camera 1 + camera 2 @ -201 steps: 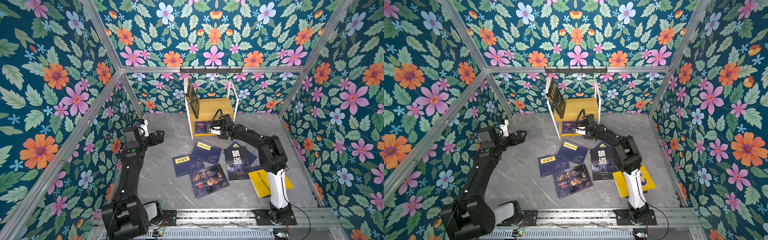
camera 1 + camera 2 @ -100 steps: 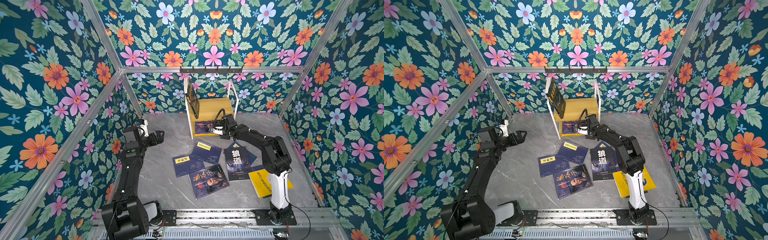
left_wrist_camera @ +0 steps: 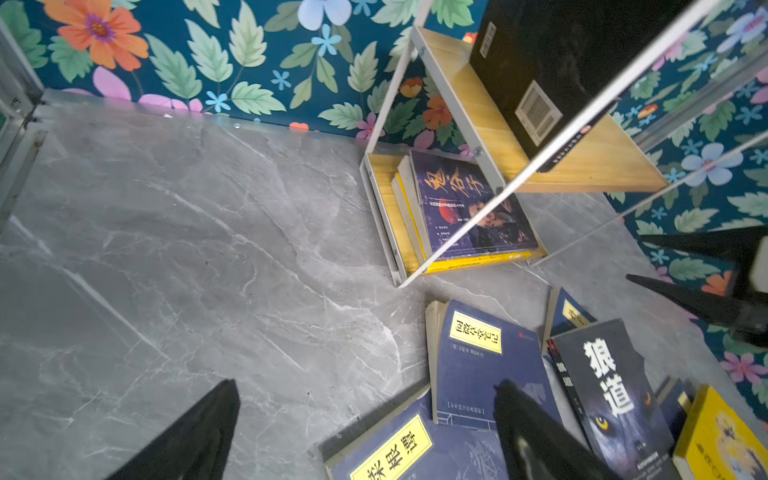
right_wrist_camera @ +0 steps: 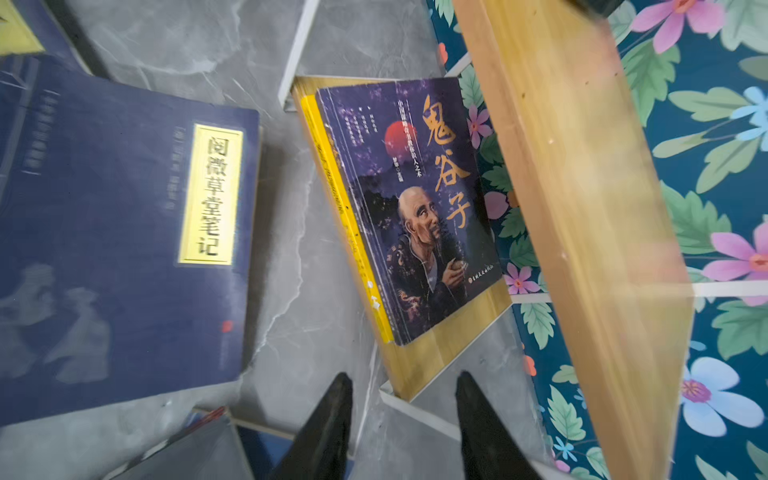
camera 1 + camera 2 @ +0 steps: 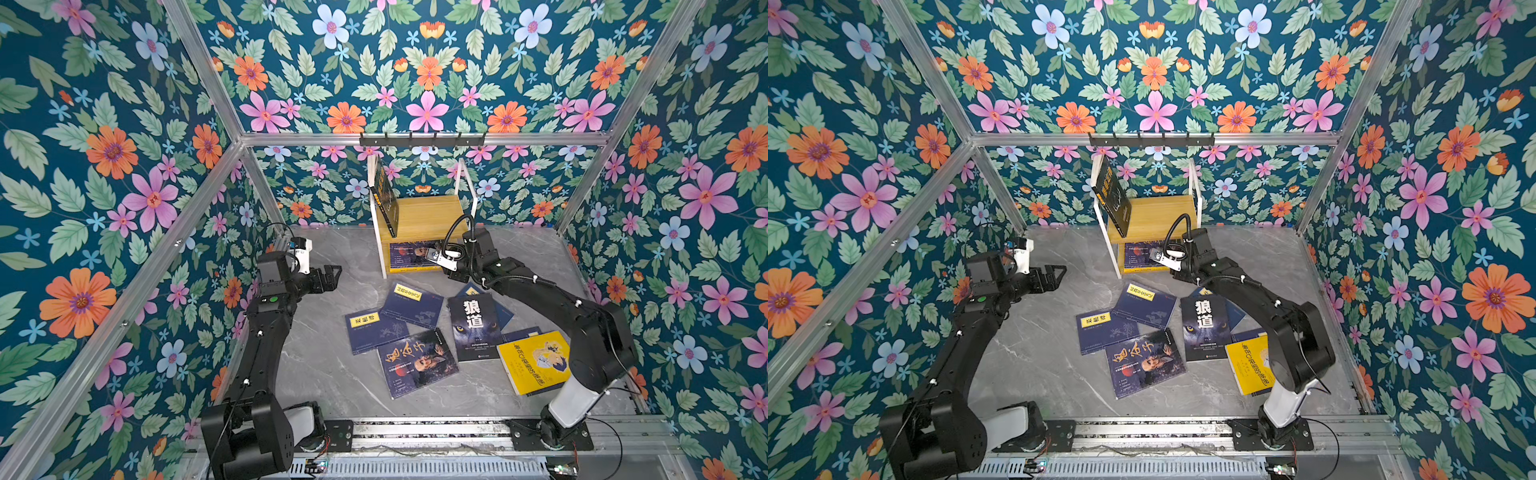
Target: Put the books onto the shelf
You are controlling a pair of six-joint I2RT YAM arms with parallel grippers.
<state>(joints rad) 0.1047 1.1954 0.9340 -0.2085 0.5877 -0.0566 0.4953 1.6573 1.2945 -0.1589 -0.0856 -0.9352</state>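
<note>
Dark purple cover: the old-man-face paperback (image 4: 415, 208) is found flat on the lower board of the shelf (image 5: 432, 212), stacked on a yellow book (image 4: 351, 232). The right gripper (image 4: 403, 376) is held just in front of that board, jaws parted, empty; the left gripper (image 3: 365, 383) is spread wide, empty, well apart. A rising pull-back is judged best, so neither frame nor stack is caught.
</note>
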